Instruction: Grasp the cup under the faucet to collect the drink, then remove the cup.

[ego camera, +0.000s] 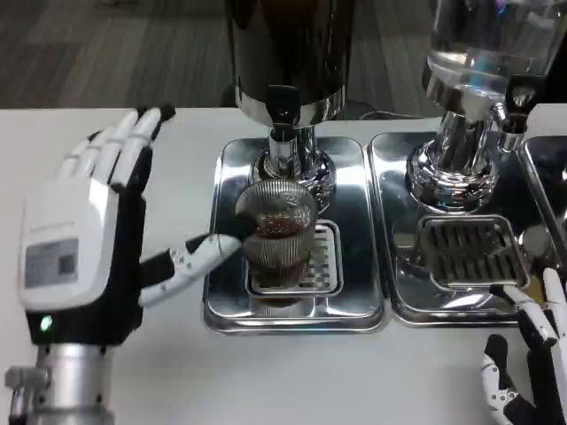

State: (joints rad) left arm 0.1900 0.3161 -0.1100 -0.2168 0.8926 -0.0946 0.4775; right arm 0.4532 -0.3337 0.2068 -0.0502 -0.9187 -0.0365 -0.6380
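A ribbed clear cup [276, 232] with some dark drink in it stands on the grille of the steel drip tray [354, 305], right below the black-handled faucet [283, 113] of the dark dispenser [288, 44]. My left hand [93, 239] is to the cup's left, fingers stretched out and apart, pointing away from me. Its thumb reaches right and its tip is in the air, clear of the cup; nothing is gripped. My right hand [530, 359] sits low at the front right corner, fingers apart and holding nothing, well away from the cup.
A second dispenser [483, 53] with a clear tank and chrome base stands to the right on its own drip tray [403, 292]. Another steel edge [549, 177] shows at the far right. Bare white table lies in front of both trays.
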